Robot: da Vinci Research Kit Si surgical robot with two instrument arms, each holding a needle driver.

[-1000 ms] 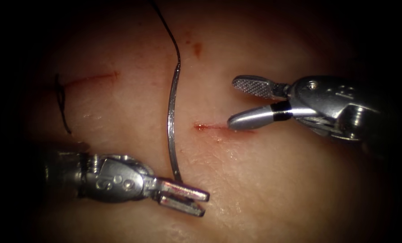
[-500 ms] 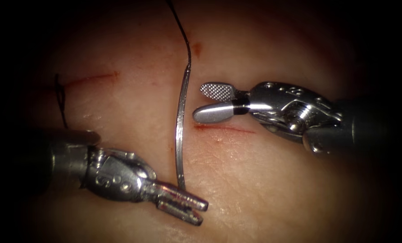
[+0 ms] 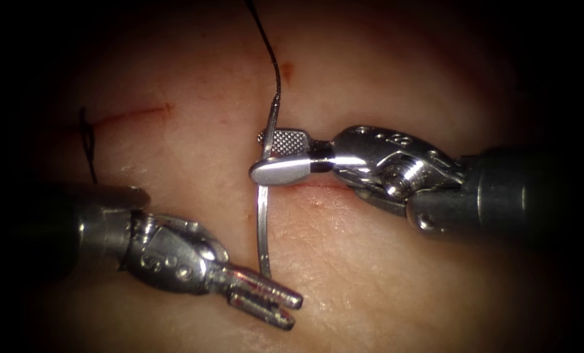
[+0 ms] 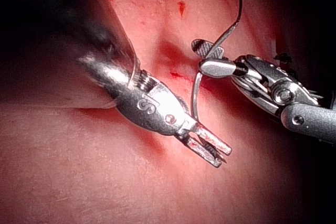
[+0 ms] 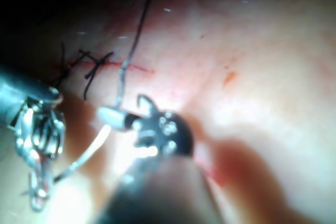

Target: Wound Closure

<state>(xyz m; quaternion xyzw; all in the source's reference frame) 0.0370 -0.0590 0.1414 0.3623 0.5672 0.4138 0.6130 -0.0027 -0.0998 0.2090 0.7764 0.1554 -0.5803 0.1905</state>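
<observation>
In the endoscope view my left tool (image 3: 297, 311) comes in from the lower left, its jaws shut on the curved needle (image 3: 262, 225) near the pointed end. The needle stands free above the tissue (image 3: 383, 287), not in it. My right tool (image 3: 259, 155) reaches in from the right. Its jaws are open and straddle the needle's upper part, just below the swage. Dark thread (image 3: 269, 46) runs up from the swage and out of view. The left wrist view shows the left tool (image 4: 224, 157), the needle (image 4: 195, 95) and the right tool (image 4: 199, 56) the same way.
A short red cut (image 3: 318, 186) lies just under the right tool. On the left, another stretch of the cut (image 3: 135, 113) ends at a dark stitch (image 3: 89, 147). A red spot (image 3: 286, 70) marks the tissue beside the thread. The right wrist view shows stitches (image 5: 89, 64).
The right tool has moved left from beside the cut until its jaws straddle the needle, and they have narrowed. The left tool shifted slightly right and down, carrying the needle.
</observation>
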